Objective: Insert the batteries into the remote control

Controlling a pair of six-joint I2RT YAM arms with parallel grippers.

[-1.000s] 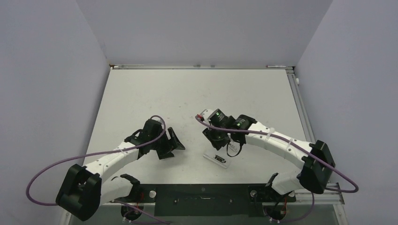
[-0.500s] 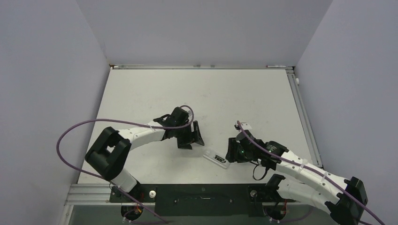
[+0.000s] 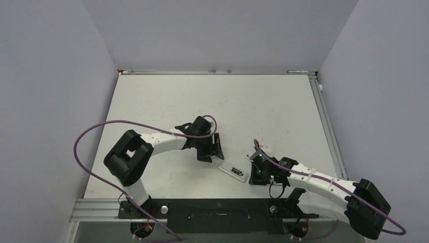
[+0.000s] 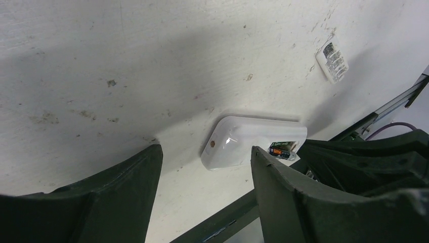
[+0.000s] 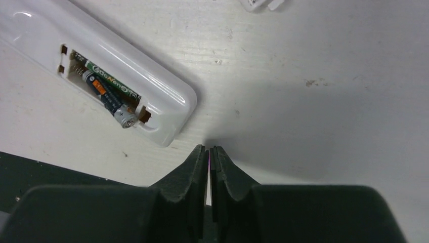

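Note:
The white remote control [image 3: 233, 171] lies near the table's front edge, slot side up. In the right wrist view the remote [image 5: 45, 30] shows two dark batteries [image 5: 109, 93] in its open slot, one tilted with its metal end raised. The left wrist view also shows the remote [image 4: 243, 139] and a battery [image 4: 281, 151]. My left gripper [image 3: 215, 148] is open and empty, just left of the remote. My right gripper [image 3: 255, 173] is shut and empty, its fingertips [image 5: 202, 152] just right of the remote's end.
A small white cover piece [image 3: 252, 158] lies by the right gripper; it also shows in the left wrist view [image 4: 332, 61] and at the top of the right wrist view [image 5: 260, 4]. The black frame rail [image 3: 217, 207] runs along the table's front edge.
My left arm has swung right, close to the remote. My right arm has pulled back from above the remote toward the front right, and its gripper now sits low beside the remote's right end.

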